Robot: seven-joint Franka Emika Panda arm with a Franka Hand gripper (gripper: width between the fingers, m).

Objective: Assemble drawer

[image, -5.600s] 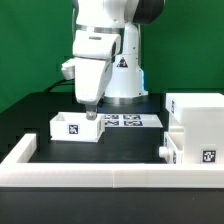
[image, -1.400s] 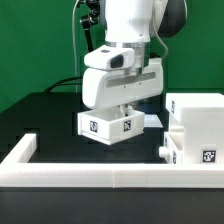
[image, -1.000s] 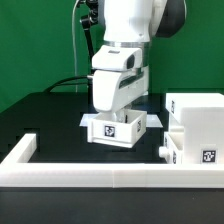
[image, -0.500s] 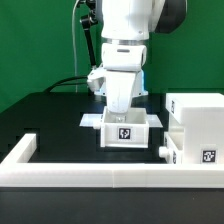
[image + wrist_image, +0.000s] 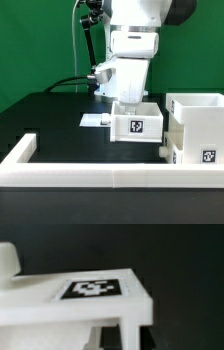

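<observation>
My gripper point(image 5: 129, 102) is shut on the rear wall of a small white open-topped drawer box point(image 5: 138, 124) with a black marker tag on its front. It holds the box just above the black table, close beside the larger white drawer case point(image 5: 196, 118) at the exterior view's right. In the wrist view a white wall with a tag point(image 5: 92, 288) takes up the lower left of the frame. My gripper point(image 5: 134, 339) has a dark finger point(image 5: 110, 339) on each side of a thin white wall.
The marker board point(image 5: 94, 121) lies flat on the table behind the box. A white L-shaped fence point(image 5: 90, 169) runs along the front and the exterior view's left. The case has a tag point(image 5: 203, 154) low on its front and a small white knob point(image 5: 163, 150) low on its left side.
The arm has carried the drawer box from the table's middle toward the exterior view's right, turning it so its tagged face fronts the camera; it now hangs next to the case.
</observation>
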